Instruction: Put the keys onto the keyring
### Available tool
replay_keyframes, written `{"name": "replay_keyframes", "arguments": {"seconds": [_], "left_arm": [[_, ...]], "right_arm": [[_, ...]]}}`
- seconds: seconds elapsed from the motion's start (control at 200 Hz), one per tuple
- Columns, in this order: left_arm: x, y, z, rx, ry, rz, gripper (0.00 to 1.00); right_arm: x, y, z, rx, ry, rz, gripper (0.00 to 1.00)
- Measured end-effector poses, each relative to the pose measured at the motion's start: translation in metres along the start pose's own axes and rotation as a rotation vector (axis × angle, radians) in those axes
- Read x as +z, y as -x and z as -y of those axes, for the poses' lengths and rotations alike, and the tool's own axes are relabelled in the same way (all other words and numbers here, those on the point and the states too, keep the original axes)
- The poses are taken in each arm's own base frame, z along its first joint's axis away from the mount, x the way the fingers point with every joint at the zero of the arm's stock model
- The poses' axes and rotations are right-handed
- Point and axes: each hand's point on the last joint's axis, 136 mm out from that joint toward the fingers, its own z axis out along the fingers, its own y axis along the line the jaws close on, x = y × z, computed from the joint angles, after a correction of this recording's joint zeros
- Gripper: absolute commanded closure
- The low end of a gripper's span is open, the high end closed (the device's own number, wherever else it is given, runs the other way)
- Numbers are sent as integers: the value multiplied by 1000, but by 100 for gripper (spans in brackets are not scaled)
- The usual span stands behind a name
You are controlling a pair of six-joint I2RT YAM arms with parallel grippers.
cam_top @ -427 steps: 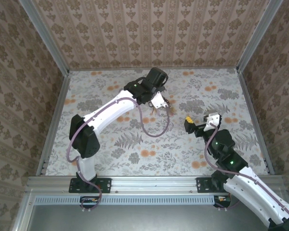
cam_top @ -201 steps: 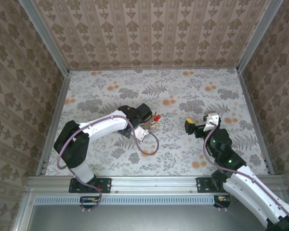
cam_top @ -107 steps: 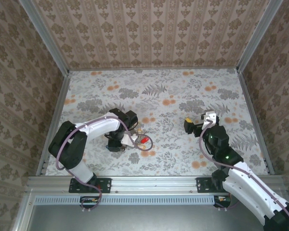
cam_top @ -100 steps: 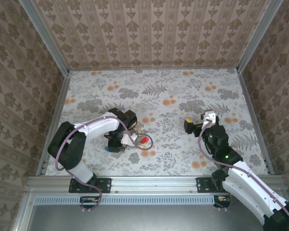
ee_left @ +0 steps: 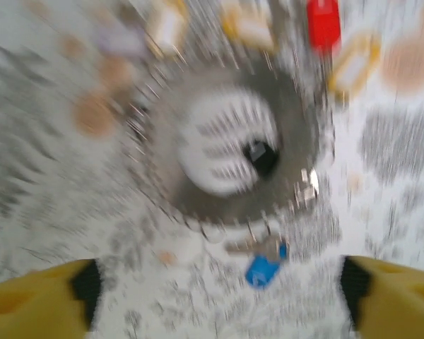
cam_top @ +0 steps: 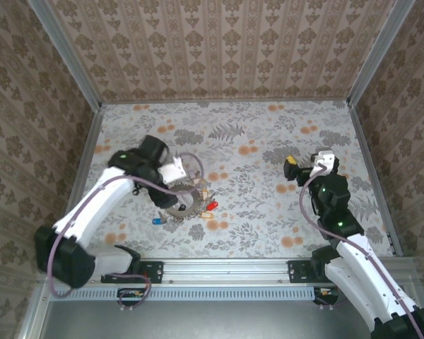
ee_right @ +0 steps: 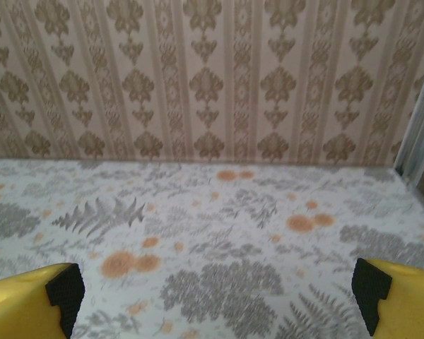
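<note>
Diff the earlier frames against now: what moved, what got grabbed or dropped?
The left pincer carried the keys and keyring from mid-table toward the near edge, let them go, then pulled back to the left, open. They now lie on the table. The right pincer drifted slightly farther out but stayed open and empty.

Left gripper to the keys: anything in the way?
Nothing visible. The left gripper is open, and its blurred wrist view shows the keys and keyring on bare table ahead of the fingertips, with nothing in between. In the top view its cable loops close beside the pile.
</note>
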Motion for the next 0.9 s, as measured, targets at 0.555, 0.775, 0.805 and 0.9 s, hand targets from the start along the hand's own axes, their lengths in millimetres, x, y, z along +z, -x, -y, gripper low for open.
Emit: {"name": "replay_keyframes", "arguments": {"seconds": [0.555, 0.775, 0.805, 0.9], "left_arm": [[38, -74, -114, -700, 556, 475, 0], [65, -85, -150, -717, 617, 466, 0], [70, -88, -153, -720, 618, 459, 0], [87, -92, -160, -716, 615, 446, 0]], "right_arm": [[2, -52, 11, -74, -25, 1, 0], [40, -139, 16, -92, -19, -213, 0], [45, -146, 17, -92, -20, -226, 0], [59, -167, 18, -92, -16, -270, 0]]}}
